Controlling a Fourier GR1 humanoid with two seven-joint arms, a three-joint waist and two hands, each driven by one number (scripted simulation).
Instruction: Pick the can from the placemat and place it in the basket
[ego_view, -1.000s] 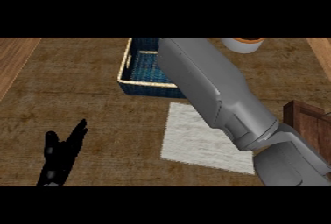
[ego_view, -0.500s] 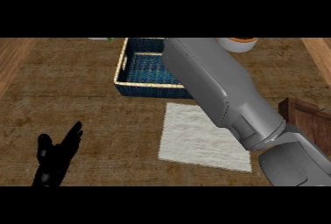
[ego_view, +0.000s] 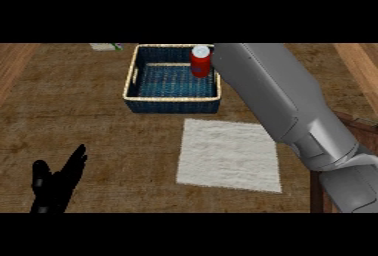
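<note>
Red cylindrical can (ego_view: 200, 61) stands inside blue woven basket's (ego_view: 172, 104) far right corner; right hand hidden, grip unknowable; left hand (ego_view: 55, 185) rests w/ straight fingers.

The basket (ego_view: 172, 102) sits on the counter (ego_view: 96, 135) near its far edge. The can (ego_view: 200, 61) stands upright at the basket's far right corner, against the right wall. The placemat (ego_view: 230, 155) lies nearer the front edge, before the basket and slightly to its right, apart from it. The right forearm (ego_view: 288, 115) crosses above the counter's right side. The left hand (ego_view: 56, 185) rests at the front left corner.
</note>
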